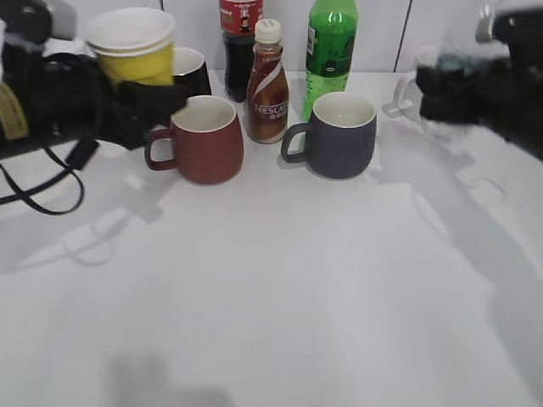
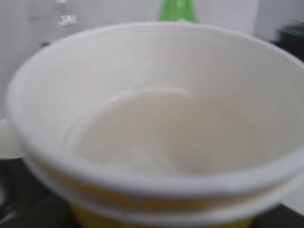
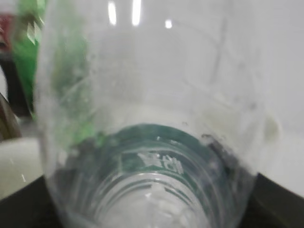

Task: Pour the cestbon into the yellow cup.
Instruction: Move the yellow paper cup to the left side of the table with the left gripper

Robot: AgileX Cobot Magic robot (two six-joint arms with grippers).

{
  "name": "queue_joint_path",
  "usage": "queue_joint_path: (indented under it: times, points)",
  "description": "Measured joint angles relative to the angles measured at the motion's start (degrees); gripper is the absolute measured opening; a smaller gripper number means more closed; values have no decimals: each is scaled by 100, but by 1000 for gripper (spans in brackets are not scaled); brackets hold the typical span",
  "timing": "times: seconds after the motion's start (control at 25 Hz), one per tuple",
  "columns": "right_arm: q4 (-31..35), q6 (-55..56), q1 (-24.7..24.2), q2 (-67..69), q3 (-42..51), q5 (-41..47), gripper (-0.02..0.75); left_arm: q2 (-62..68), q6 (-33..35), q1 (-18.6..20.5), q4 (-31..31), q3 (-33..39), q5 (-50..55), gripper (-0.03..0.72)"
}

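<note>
The yellow cup (image 1: 134, 52) is gripped by the left claw (image 1: 140, 97) at 10 o'clock; the cestbon (image 1: 424, 89), clamped in the right claw (image 1: 441, 93), is held at 2 o'clock. Water could be spilt onto the tabletop (image 1: 280, 288) if tilting begins with them well apart.

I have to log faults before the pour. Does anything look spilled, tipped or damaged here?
Nothing stands out. The yellow cup is held upright off the table, its inside looks dry, the table shows no puddle, and the mugs and bottles stand upright. The cestbon looks intact.

Slanted front view, close wrist views
</note>
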Motion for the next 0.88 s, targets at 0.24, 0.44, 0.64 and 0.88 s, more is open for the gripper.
queue_joint_path:
  times: [0.24,0.44,0.64,0.88]
  points:
    - [692,30,0,0,695,-11,482,0,0,598,0,0,79,440]
    - [760,34,0,0,784,-210,482,216,0,1057,-5,0,99,440]
    - [760,-21,0,0,784,-413,482,689,47,1315,-180,0,21,440]
    - [790,-158,0,0,784,-455,482,1519,883,1367,-965,0,-777,440]
